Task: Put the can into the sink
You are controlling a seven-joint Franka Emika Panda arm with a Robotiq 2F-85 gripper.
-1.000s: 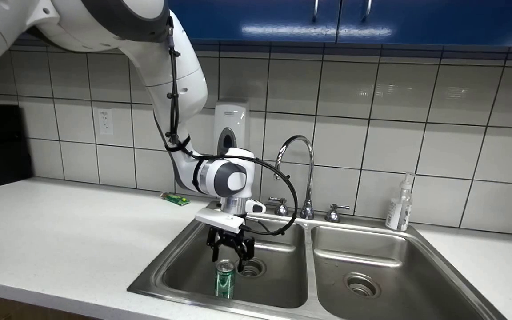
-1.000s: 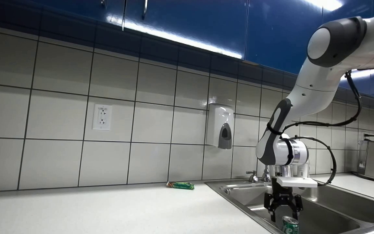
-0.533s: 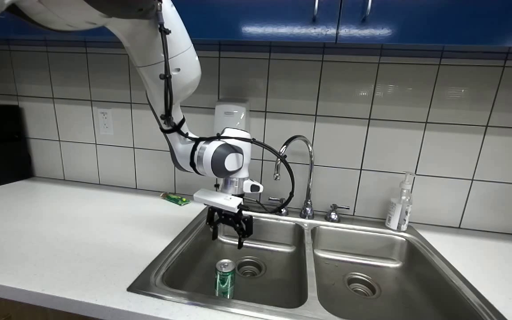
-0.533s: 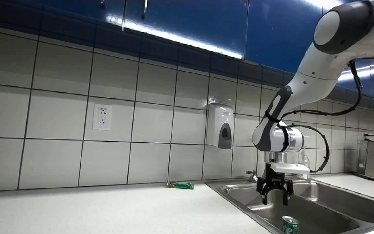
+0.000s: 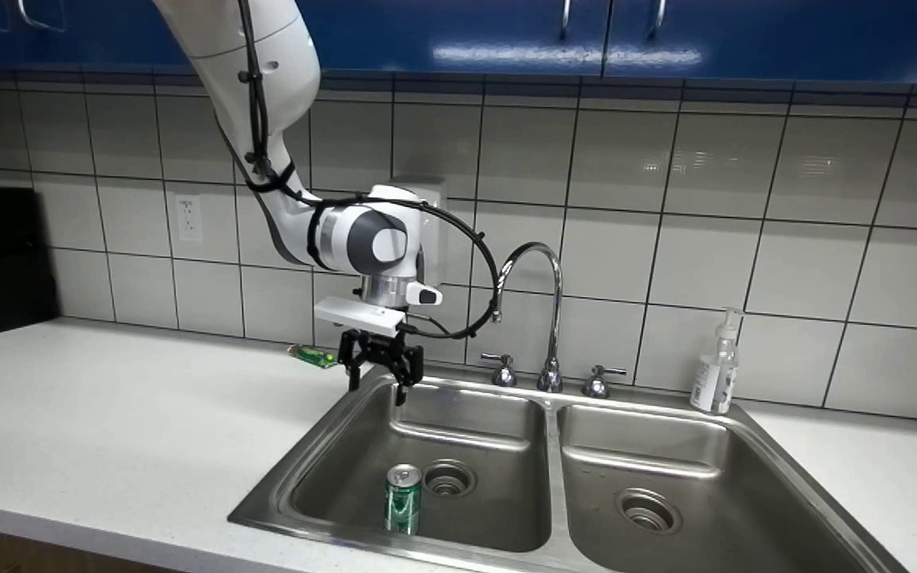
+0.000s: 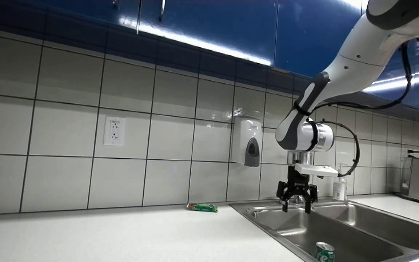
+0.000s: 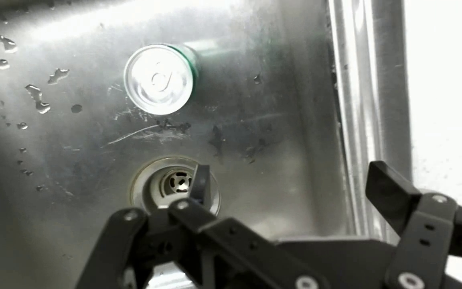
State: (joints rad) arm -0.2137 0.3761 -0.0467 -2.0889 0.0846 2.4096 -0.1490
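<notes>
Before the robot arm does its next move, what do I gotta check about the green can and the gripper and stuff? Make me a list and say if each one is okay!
1. Is the can in the sink? Ok: it stands inside.
2. Is the can upright? Ok: it stands beside a drain, not over it.
3. Is the gripper open? Ok: its fingers are apart, with nothing between them.
4. Is the gripper clear of the can? Ok: it hangs higher, not touching.
5. Is the cable clear of the faucet? Cannot tell: they overlap in an exterior view.
</notes>
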